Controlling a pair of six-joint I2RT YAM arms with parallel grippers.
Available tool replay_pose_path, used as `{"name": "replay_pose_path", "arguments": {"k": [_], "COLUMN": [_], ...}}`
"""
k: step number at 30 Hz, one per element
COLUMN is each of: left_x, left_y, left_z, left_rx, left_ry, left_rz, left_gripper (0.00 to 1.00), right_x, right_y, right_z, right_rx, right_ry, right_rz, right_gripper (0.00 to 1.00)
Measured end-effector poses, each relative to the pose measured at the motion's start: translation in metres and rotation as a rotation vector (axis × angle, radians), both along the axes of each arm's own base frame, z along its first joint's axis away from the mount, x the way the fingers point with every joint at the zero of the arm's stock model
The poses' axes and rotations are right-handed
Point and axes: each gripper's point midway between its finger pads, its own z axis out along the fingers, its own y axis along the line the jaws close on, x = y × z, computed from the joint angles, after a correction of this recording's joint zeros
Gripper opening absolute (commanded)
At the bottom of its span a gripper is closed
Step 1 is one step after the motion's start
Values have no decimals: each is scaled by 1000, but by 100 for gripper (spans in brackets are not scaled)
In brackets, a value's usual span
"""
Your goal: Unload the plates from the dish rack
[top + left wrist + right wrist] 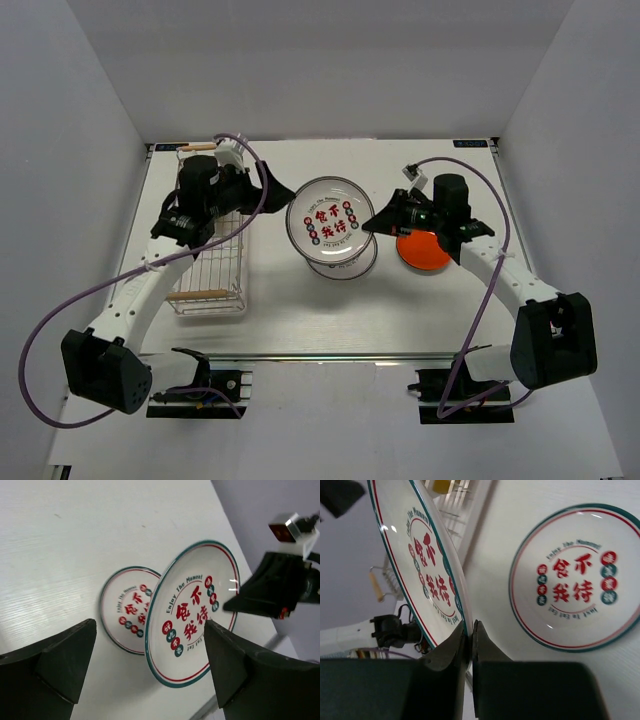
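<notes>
Clamping the rim of a white plate with teal and red rings point(328, 220), the right gripper point(470, 628) holds it tilted above the middle of the table point(300, 325), jaws pressed together on its edge. A matching plate point(575, 577) lies flat on the table beneath it. At the raised plate's opposite rim, the left gripper point(150, 626) has its jaws spread wide. An orange-red plate point(425, 252) sits under the right arm, and the wire dish rack point(210, 272) stands along the table's left edge.
</notes>
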Motion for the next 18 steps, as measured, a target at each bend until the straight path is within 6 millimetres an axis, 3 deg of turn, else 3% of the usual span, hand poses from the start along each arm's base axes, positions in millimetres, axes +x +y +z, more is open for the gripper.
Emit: {"name": "replay_pose_path", "arguments": {"k": [7, 12, 15, 18], "left_x": [17, 16, 16, 21], "left_y": [60, 106, 122, 131], "left_z": [6, -3, -6, -8], "left_rx": [172, 288, 336, 367], "left_ry": [11, 41, 58, 63], "left_rz": [341, 546, 620, 661], "left_gripper": [98, 98, 98, 98], "right_x": [11, 19, 18, 18], "right_y": [-20, -28, -34, -37], "right_z": [-43, -93, -118, -129], "right_rx": [-141, -233, -282, -307], "right_ry": [138, 294, 368, 400], "right_rz": [-146, -206, -233, -252], "right_gripper": [0, 0, 0, 0]}}
